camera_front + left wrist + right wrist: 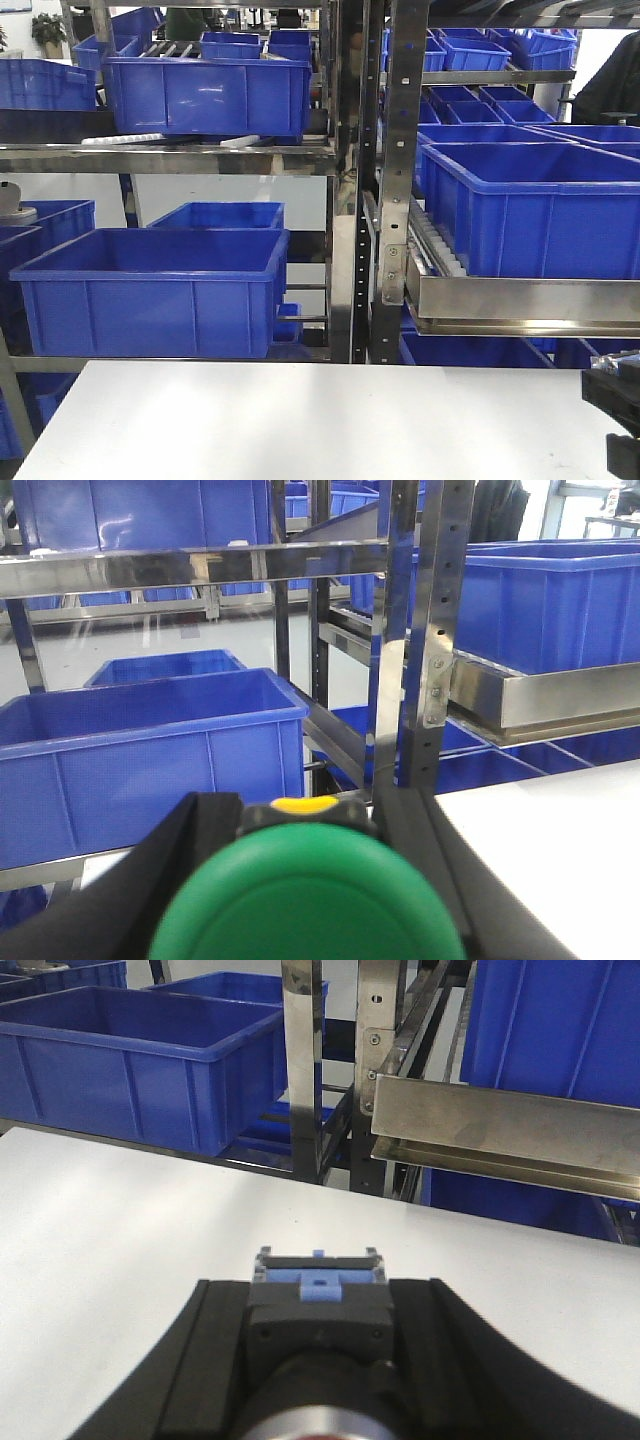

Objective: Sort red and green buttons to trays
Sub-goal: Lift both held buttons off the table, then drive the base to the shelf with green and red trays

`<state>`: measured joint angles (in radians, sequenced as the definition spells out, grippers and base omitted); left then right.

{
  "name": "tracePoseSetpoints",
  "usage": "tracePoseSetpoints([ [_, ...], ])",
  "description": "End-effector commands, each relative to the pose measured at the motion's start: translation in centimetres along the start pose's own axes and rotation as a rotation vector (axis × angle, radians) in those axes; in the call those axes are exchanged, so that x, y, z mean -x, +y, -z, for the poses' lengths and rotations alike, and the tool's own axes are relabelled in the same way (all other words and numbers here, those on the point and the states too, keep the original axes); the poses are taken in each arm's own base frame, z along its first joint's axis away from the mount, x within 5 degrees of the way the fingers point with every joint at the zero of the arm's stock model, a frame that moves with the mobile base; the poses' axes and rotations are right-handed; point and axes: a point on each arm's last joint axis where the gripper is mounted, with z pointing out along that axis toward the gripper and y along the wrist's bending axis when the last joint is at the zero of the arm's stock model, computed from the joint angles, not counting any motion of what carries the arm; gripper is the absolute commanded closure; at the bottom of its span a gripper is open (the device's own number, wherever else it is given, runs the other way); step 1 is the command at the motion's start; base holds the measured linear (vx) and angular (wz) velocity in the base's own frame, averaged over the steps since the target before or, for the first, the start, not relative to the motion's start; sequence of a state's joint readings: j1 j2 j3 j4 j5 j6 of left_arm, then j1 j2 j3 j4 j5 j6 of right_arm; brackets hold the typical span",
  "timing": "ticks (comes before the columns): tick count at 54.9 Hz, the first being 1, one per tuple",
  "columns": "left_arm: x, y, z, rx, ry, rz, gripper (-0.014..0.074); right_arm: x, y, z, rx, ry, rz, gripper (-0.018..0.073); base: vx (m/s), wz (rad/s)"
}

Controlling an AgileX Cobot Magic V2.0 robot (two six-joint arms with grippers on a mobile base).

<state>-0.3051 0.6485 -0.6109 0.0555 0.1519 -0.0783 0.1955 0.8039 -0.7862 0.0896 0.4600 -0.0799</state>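
Table (pixel 300 420) before shelved blue crates (pixel 150 290)

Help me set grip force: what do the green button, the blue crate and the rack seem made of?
Green button: cap likely satin plastic, even colour, soft sheen. Blue crate: moulded plastic, fairly glossy, with ribs and white highlights. Rack: polished metal, probably steel; mirror-like reflections, punched holes.

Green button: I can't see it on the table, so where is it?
In the left wrist view, bottom centre: the green button sits in the left gripper, with a blue crate behind it.
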Motion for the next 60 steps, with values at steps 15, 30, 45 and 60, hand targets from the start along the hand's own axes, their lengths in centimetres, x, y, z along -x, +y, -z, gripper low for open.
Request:
tracePoseSetpoints([
  [15,1.77,-0.22,0.37,-0.019,-0.120,0.019,0.0596,1.76,0.01,0.73,-0.004,-0.125,0.003,0.0568,0.00,0.00],
  [30,1.77,-0.22,0.37,-0.019,-0.120,0.019,0.0596,1.76,0.01,0.73,-0.004,-0.125,0.003,0.0568,0.00,0.00],
  [45,1.77,-0.22,0.37,-0.019,-0.120,0.019,0.0596,1.76,0.01,0.73,-0.004,-0.125,0.003,0.0568,0.00,0.00],
  [60,1.77,-0.22,0.37,-0.019,-0.120,0.019,0.0596,1.76,0.01,0.73,-0.004,-0.125,0.003,0.0568,0.00,-0.01],
])
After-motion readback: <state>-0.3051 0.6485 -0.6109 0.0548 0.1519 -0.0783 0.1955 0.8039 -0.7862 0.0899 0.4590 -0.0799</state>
